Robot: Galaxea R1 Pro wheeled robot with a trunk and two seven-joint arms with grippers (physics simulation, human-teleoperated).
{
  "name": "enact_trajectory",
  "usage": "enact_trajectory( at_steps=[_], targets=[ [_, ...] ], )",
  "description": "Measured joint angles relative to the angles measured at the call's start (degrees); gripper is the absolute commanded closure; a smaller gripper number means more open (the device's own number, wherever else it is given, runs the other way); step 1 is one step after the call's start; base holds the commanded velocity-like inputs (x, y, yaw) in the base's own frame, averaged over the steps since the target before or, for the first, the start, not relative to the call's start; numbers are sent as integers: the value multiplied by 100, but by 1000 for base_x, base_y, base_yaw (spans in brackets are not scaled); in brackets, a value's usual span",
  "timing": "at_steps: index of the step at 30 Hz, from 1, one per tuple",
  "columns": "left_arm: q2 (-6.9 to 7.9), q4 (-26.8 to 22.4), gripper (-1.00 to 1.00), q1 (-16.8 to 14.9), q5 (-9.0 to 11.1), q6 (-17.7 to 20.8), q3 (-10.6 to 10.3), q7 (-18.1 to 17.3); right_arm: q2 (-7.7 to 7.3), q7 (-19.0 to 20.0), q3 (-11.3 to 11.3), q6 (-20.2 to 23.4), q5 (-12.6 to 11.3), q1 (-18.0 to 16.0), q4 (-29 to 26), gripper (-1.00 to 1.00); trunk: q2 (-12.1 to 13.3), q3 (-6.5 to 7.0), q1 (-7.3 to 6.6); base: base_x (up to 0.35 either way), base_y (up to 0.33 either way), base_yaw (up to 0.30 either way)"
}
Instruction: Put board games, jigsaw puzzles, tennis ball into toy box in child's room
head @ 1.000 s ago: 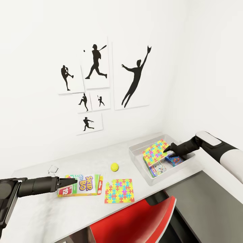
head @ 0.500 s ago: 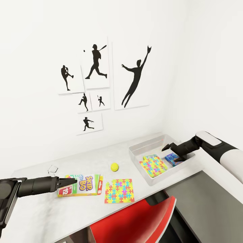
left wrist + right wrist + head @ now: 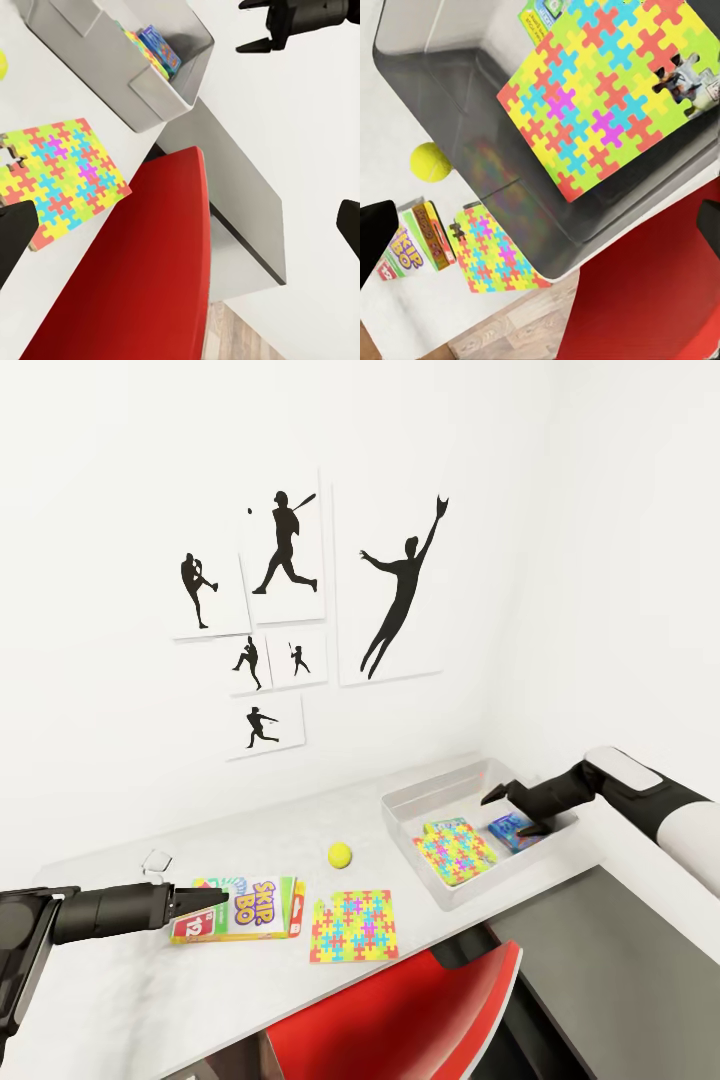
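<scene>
The light-grey toy box (image 3: pixel 402 822) stands at the table's (image 3: pixel 120 980) right end. Flat inside it lies one jigsaw puzzle (image 3: pixel 455 852) on top of a green board game (image 3: pixel 445 826), with a blue board game (image 3: pixel 513 830) beside them. My right gripper (image 3: pixel 507 813) hovers open just above the blue game, holding nothing. The tennis ball (image 3: pixel 340 854), the second jigsaw puzzle (image 3: pixel 354 926) and the SKIP-BO board game (image 3: pixel 250 908) lie on the tabletop. My left gripper (image 3: pixel 222 899) is open at the SKIP-BO box's left end. The right wrist view looks down on the boxed puzzle (image 3: pixel 607 90).
A red chair (image 3: pixel 400 1010) is tucked under the table's front edge below the loose puzzle. A lower dark-grey desk section (image 3: pixel 620 960) runs at the right. A small clear object (image 3: pixel 157 860) sits near the wall. Baseball silhouette posters (image 3: pixel 290 600) hang behind.
One second ago my right gripper held the jigsaw puzzle tilted over the toy box. It opened, the puzzle dropped flat inside, and the gripper has eased slightly right. The left arm stayed still.
</scene>
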Motion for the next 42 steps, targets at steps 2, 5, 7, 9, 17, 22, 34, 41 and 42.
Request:
enact_trajectory(
  at_steps=[2,5,7,9,17,22,34,41,42],
  targets=[
    [0,0,-100,0,0,0,0,1,-20,12,-74,0,-12,-5,-59,-100,0,0,0,0,0,0],
    [0,0,-100,0,0,0,0,3,-55,34,-339,0,-41,-35,-308,-100,0,0,0,0,0,0],
    [0,0,-100,0,0,0,0,3,-77,44,-584,0,-61,-45,-568,-100,0,0,0,0,0,0],
    [-1,0,-100,0,-2,0,0,1,-109,50,-801,0,-66,-53,-865,-100,0,0,0,-3,4,0],
    [0,0,-100,0,0,0,0,5,-222,39,-1225,0,-65,-56,-1560,-100,0,0,0,-32,51,0],
    [1,0,-100,0,0,0,4,4,-211,34,-1274,0,-62,-37,-1615,-100,0,0,0,-7,11,0],
    [1,0,-100,0,0,0,34,0,-150,12,-1273,0,-32,-14,-1628,-100,0,0,0,-43,88,0],
    [0,-1,-100,0,-1,0,35,0,-145,5,-1269,0,5,-8,-1618,-100,1,0,1,-87,123,0],
    [0,-1,-100,0,-1,0,35,0,-143,4,-1268,0,8,-7,-1617,-100,1,0,1,-51,72,0]
  ],
)
